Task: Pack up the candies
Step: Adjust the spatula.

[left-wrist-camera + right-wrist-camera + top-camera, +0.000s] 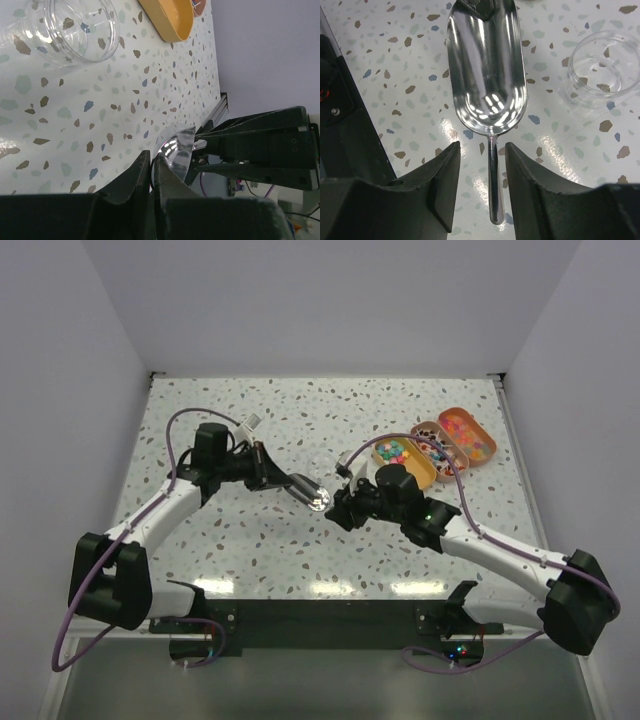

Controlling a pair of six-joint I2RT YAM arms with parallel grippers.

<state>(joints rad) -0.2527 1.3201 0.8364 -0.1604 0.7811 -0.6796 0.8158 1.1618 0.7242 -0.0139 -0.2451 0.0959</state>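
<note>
The candies (393, 451) lie in mixed colours in three oval trays at the back right. A shiny metal scoop (308, 490) hangs between my two arms near the table's middle. My left gripper (151, 160) is shut on the thin front rim of the scoop (177, 152). In the right wrist view the scoop (487, 70) is empty, bowl up, with its thin handle pointing back between my fingers. My right gripper (482, 150) stands open on either side of that handle, with a gap on both sides. In the top view my left gripper (275, 478) and right gripper (335, 512) face each other.
A clear, empty plastic jar (597, 67) stands on the speckled table just beyond the scoop; the left wrist view also has the jar (80, 27). The yellow tray (422, 476), brown tray (452, 462) and orange tray (485, 452) sit side by side at the back right.
</note>
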